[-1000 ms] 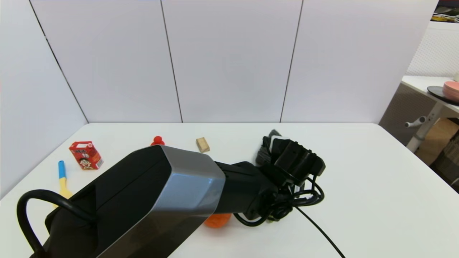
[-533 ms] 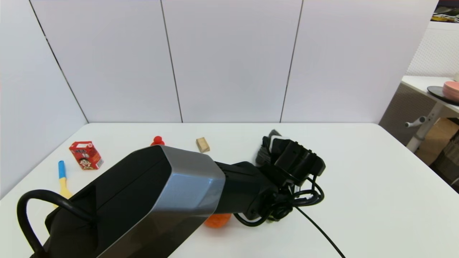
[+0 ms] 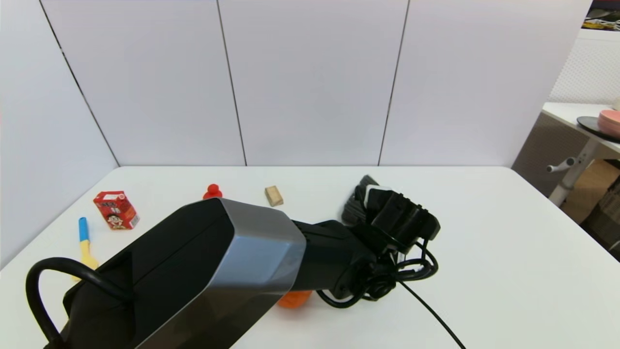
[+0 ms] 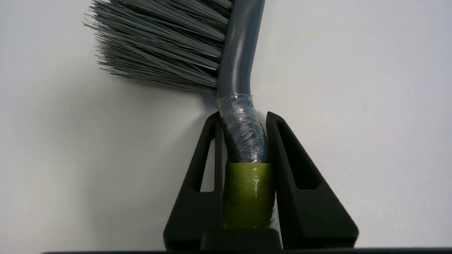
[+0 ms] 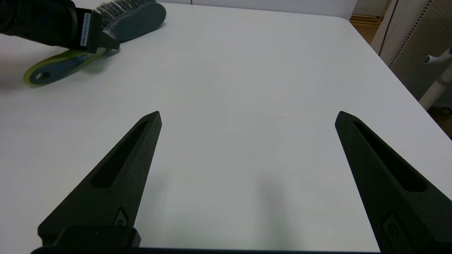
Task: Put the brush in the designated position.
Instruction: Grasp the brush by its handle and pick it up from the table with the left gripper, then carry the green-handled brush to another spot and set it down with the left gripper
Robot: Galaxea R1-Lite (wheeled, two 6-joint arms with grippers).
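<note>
Gripping brush [image 4: 240, 70] handle between left gripper [image 4: 243, 118] jaws.

Head camera high over the table [image 3: 508, 252]; wrist cameras low behind each arm's jaws, both sharing the brush [image 4: 240, 70].

Brush [image 4: 237, 70]: grey bristles, dark grey neck wrapped in clear film, lime-green grip. Lies flat on the white tabletop [image 5: 247, 88], bristles sideways, right of centre.

One grey-bristled hand brush with a lime-green handle [image 4: 243, 106], one red printed drink carton [image 3: 116, 209], one blue-handled yellow spatula [image 3: 85, 242], one small tan wooden block [image 3: 273, 196], one small red knobbed toy [image 3: 212, 192], and one partly hidden orange object [image 3: 293, 298] lie on one white surface [image 3: 508, 252].
</note>
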